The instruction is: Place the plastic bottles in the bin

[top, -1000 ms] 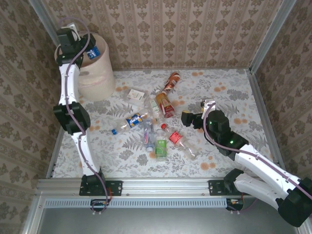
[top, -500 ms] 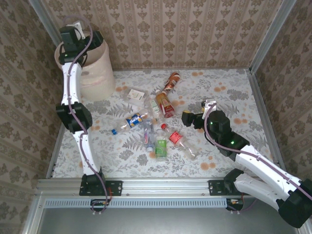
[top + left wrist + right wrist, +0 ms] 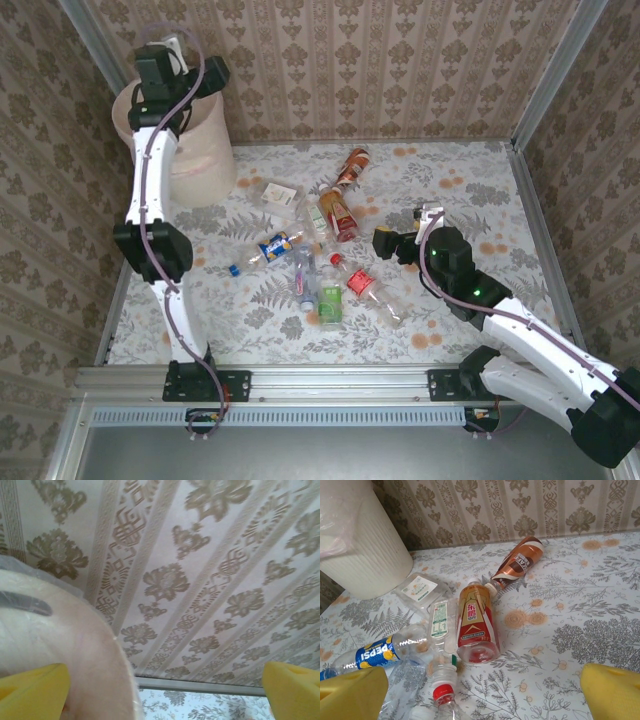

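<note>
The pale beige bin (image 3: 195, 155) stands in the far left corner. My left gripper (image 3: 205, 73) hangs open over its right rim, nothing between the yellow fingertips (image 3: 31, 691); the bin wall (image 3: 60, 645) is close below it. Several plastic bottles lie mid-table: a brown one (image 3: 352, 165), a red-and-gold one (image 3: 340, 215), a blue Pepsi one (image 3: 275, 245), a green-labelled one (image 3: 330, 305) and a red-labelled one (image 3: 362, 283). My right gripper (image 3: 385, 243) stands open just right of this heap. It looks at the red-and-gold bottle (image 3: 475, 622), the Pepsi bottle (image 3: 375, 652) and a red-capped bottle (image 3: 442, 695).
A flat clear container with a white label (image 3: 280, 193) lies near the bin. Patterned walls close in the table on three sides, with a metal rail (image 3: 320, 382) along the near edge. The flowered tabletop (image 3: 470, 190) on the right holds no objects.
My left gripper has opened and shifted right and back over the bin. The blue-labelled bottle it held one second ago no longer shows. The right arm has not moved.
</note>
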Robot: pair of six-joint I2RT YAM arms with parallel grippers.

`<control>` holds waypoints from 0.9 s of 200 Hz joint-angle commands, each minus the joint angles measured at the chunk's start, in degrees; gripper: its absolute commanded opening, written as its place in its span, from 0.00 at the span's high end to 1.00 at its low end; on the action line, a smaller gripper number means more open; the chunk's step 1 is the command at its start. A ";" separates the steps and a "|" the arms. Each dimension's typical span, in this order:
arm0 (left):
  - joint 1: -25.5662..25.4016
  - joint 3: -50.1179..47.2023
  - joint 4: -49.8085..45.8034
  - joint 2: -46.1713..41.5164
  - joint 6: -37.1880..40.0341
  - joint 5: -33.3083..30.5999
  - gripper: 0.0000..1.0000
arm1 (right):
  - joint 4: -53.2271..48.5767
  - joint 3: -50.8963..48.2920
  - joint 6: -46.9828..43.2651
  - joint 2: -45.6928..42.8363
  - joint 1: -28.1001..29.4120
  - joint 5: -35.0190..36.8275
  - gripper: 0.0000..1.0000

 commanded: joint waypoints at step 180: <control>-29.62 -31.04 -3.88 -16.60 -15.79 -43.14 0.00 | 3.07 -2.21 1.55 2.56 0.16 0.78 0.00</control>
